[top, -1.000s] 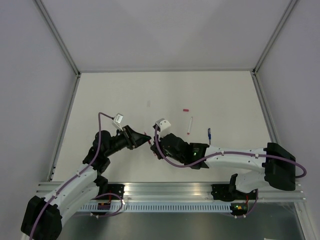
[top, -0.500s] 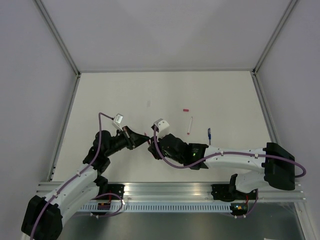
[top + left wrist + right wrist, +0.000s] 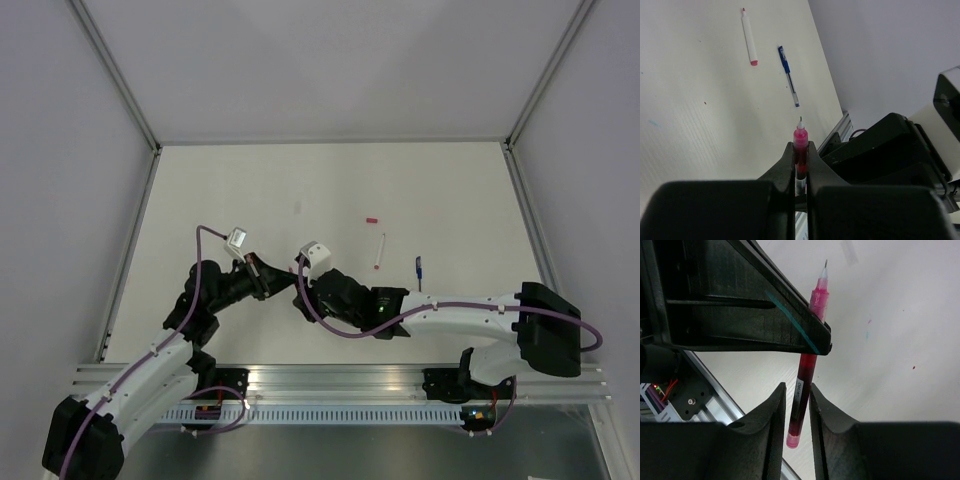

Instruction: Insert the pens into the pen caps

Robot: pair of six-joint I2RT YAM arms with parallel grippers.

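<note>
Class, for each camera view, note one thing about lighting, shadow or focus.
Top external: even, soft light, hardly any shadow on the table. Left wrist: the red pen is sharp, the foreground dark and featureless. Right wrist: the pen is crisp against a bright, pale table.

Open room on the far-left table (image 3: 230, 185); obstacles centre-right: red cap (image 3: 372, 217), whitish pen (image 3: 380, 250), blue pen (image 3: 419, 269).

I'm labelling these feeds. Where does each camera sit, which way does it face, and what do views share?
Top external: above and behind, looking down on the table; left arm and right arm show.
Left wrist: behind the left gripper, facing across the table; its fingers clamp the red pen.
Right wrist: behind the right gripper, whose fingers flank that pen loosely.
Shared: both wrist views show the red pen.
</note>
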